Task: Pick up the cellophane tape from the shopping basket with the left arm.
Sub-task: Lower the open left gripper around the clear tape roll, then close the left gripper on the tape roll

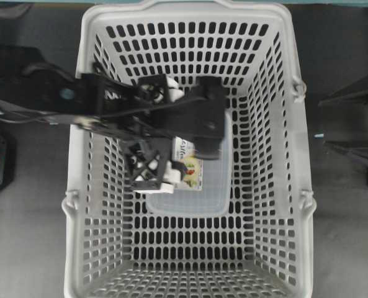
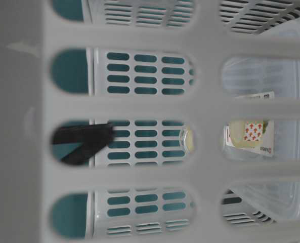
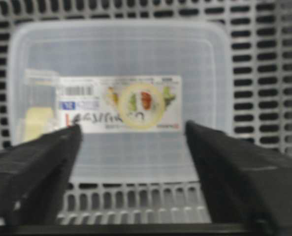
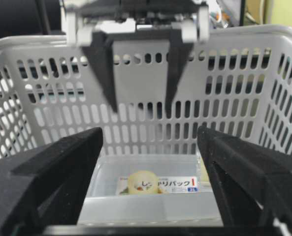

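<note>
The cellophane tape [image 3: 142, 105] is a small pale yellowish roll. It lies on the label of a clear plastic box [image 3: 121, 49] on the floor of the grey shopping basket [image 1: 295, 186]. The right wrist view also shows the tape [image 4: 142, 183]. My left gripper [image 3: 132, 128] is open and empty. It hangs well above the tape at about rim height, pointing down [image 4: 142, 105]. In the overhead view the left arm [image 1: 109, 99] reaches in from the left and the tape shows beside the gripper. My right gripper [image 4: 148, 135] is open and empty, outside the basket [image 1: 323, 123].
The clear box [image 1: 196, 195] fills the middle of the basket floor. The slotted walls [image 4: 234, 113] rise all round it. A handle hinge [image 1: 298, 87] sits on the right rim. A dark part [image 2: 84, 143] shows through the wall slots in the table-level view.
</note>
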Robot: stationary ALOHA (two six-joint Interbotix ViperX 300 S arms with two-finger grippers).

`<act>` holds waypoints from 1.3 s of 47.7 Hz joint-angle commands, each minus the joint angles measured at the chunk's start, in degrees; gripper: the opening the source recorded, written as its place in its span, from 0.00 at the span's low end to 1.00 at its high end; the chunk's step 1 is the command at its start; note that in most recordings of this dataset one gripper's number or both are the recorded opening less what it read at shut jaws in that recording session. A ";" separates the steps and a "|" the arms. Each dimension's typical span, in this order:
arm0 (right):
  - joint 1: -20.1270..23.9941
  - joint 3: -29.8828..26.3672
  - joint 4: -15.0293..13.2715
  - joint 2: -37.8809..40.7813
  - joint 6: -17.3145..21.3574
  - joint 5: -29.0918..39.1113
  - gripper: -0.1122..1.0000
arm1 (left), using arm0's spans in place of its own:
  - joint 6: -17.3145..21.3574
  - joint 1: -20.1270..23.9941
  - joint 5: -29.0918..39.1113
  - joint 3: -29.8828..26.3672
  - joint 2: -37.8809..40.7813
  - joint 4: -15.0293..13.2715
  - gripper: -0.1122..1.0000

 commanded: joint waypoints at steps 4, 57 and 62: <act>0.18 -1.49 0.18 0.26 -0.18 -0.18 0.77 | 0.09 -0.79 0.97 -1.93 2.55 0.18 0.92; 0.18 -1.32 0.18 0.09 -0.09 -0.18 0.77 | 1.67 -0.35 -2.37 0.62 13.54 0.18 0.92; 0.18 -1.32 0.18 0.09 -0.09 -0.18 0.77 | 1.67 -0.44 -3.43 1.32 13.89 0.18 0.92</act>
